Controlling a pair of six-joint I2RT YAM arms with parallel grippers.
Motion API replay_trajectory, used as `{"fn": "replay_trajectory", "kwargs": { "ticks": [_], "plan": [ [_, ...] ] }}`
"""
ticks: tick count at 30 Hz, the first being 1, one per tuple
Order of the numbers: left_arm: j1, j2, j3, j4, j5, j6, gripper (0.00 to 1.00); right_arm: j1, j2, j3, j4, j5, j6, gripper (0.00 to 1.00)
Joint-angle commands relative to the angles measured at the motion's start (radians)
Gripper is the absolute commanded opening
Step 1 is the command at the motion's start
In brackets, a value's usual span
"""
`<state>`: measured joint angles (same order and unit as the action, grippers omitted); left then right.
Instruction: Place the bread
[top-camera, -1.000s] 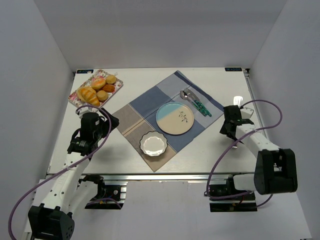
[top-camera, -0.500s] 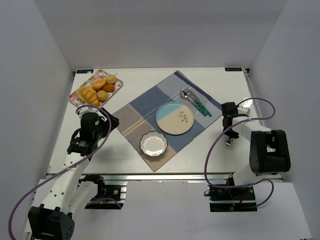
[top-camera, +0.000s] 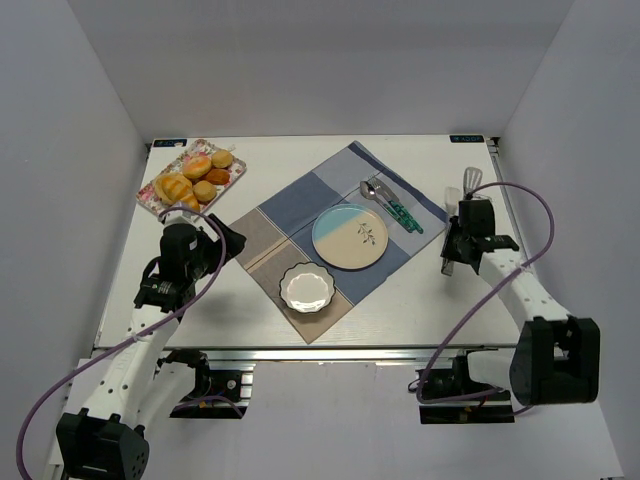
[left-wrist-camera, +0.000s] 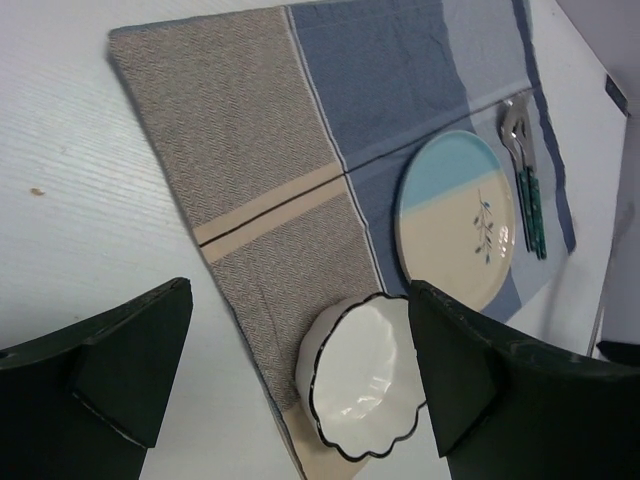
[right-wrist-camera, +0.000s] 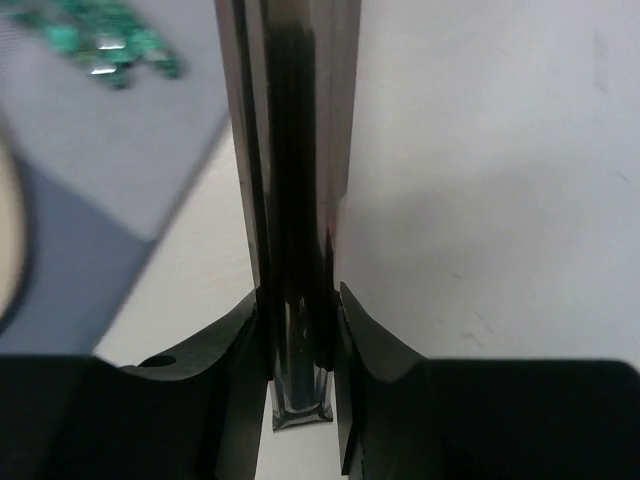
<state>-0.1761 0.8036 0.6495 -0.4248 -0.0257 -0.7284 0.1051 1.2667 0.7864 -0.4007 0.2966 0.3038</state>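
The bread (top-camera: 173, 187), a ridged golden roll, lies among several buns on the flowered tray (top-camera: 152, 201) at the table's far left. My left gripper (top-camera: 226, 241) hovers just right of the tray's near end, over the cloth's left corner. It is open with nothing in it; in the left wrist view my left gripper (left-wrist-camera: 300, 370) frames the white bowl (left-wrist-camera: 367, 383). At the right of the table, my right gripper (top-camera: 466, 206) is shut on metal tongs (top-camera: 470, 180), whose head points to the far side. In the right wrist view my right gripper (right-wrist-camera: 298, 300) clamps the dark shiny tongs (right-wrist-camera: 290, 150) near their handle end.
A patchwork cloth (top-camera: 300, 205) covers the middle, bearing a blue and cream plate (top-camera: 350, 236), a scalloped white bowl (top-camera: 306, 287) and green-handled cutlery (top-camera: 392, 205). White walls close in the left, right and far sides.
My right gripper has shut on the tongs and swung about, ending with them pointed toward the far side. The left gripper edged slightly right.
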Motion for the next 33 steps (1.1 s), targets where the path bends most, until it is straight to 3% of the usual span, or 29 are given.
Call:
{"fn": "replay_trajectory", "kwargs": {
  "ticks": [1,3,6,9,12,15,21,28,31,33],
  "plan": [
    [0.0,-0.007,-0.002,0.055,0.108,0.044,0.98,-0.001,-0.104,-0.018,0.112,-0.369,-0.149,0.0],
    [0.0,-0.006,-0.013,0.119,0.225,0.067,0.98,0.001,-0.171,-0.044,0.161,-0.643,-0.213,0.0],
    [-0.002,0.002,-0.014,0.158,0.297,0.078,0.98,0.002,-0.233,-0.041,0.186,-0.691,-0.215,0.0],
    [-0.002,-0.001,-0.007,0.133,0.27,0.081,0.98,0.004,-0.227,-0.024,0.14,-0.59,-0.206,0.0],
    [0.0,-0.007,-0.005,0.116,0.236,0.08,0.98,0.016,-0.158,0.013,0.034,-0.395,-0.149,0.0],
    [0.0,-0.006,-0.002,0.106,0.221,0.078,0.98,0.051,-0.078,0.051,-0.078,0.084,-0.069,0.0],
    [-0.002,0.002,0.004,0.092,0.201,0.081,0.98,0.111,0.172,0.163,-0.358,0.519,0.166,0.0],
    [-0.002,0.0,0.002,0.081,0.168,0.081,0.98,0.126,0.534,0.289,-0.644,0.723,0.442,0.0],
    [-0.002,0.003,0.004,0.072,0.155,0.081,0.98,0.156,0.634,0.32,-0.65,0.716,0.462,0.0],
    [0.0,0.003,0.007,0.067,0.145,0.08,0.98,0.176,0.646,0.318,-0.604,0.672,0.437,0.06]
  ]
}}
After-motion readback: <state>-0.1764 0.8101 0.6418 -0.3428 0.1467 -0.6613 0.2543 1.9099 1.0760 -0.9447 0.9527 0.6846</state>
